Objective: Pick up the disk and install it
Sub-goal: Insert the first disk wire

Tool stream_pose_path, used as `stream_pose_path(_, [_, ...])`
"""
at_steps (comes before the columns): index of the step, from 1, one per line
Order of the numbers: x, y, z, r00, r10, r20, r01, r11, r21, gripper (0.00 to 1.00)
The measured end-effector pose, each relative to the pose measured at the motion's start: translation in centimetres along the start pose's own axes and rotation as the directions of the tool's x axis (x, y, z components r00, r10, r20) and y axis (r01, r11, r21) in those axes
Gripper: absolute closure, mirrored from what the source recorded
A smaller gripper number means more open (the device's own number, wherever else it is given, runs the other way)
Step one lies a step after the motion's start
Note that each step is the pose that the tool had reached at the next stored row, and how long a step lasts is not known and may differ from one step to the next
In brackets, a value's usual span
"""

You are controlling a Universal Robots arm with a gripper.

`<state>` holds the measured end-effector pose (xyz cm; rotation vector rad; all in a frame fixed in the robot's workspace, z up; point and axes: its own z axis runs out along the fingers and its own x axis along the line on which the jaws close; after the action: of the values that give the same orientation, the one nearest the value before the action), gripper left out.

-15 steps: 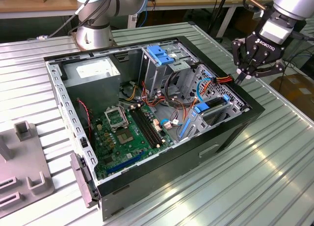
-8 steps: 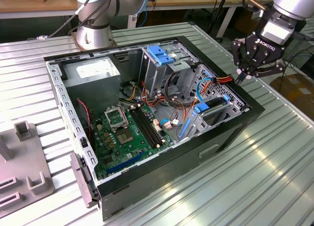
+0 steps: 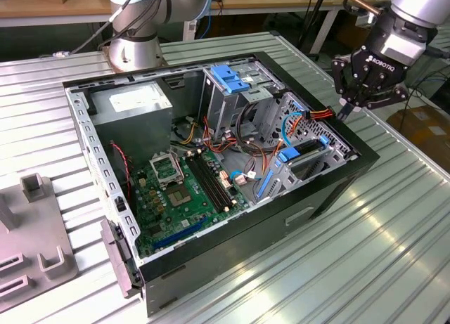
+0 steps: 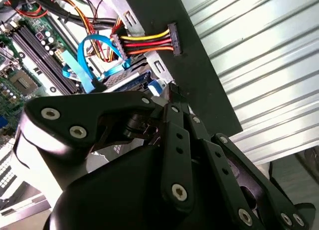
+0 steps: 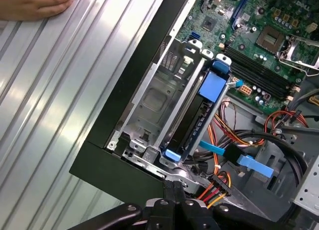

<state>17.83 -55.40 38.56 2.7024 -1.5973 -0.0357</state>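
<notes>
Dark, flat disk with blue carrier frame along the edges, standing on edge inside the metal drive cage, at a corner of the open computer case. In the case also motherboard, power supply, coloured cables. Gripper close over the case edge near the disk, fingers pressed together, gripping nothing.

a red-yellow-black wire bundle and flat blue cables crowd the blue-framed disk, while the grey metal slot beside it stands free.
</notes>
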Motion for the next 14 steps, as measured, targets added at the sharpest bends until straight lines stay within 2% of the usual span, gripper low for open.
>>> stream_pose_path(6, [-0.59,-0.85,0.02,0.9999,-0.015,-0.0002,0.015,0.9999,-0.0002,0.9])
stream_pose_path(9, [-1.23,-1.51,0.04,0.9997,-0.024,-0.0003,0.024,0.9997,-0.0004,0.9])
stream_pose_path(11, [-1.35,-1.6,0.07,0.9983,-0.058,-0.0007,0.058,0.9983,-0.001,0.9])
stream_pose_path(13, [-1.35,-1.61,0.09,0.9951,-0.099,-0.0013,0.099,0.9951,-0.0018,0.9])
stream_pose_path(14, [-1.35,-1.61,0.1,0.9924,-0.123,-0.0015,0.123,0.9924,-0.0024,0.9])
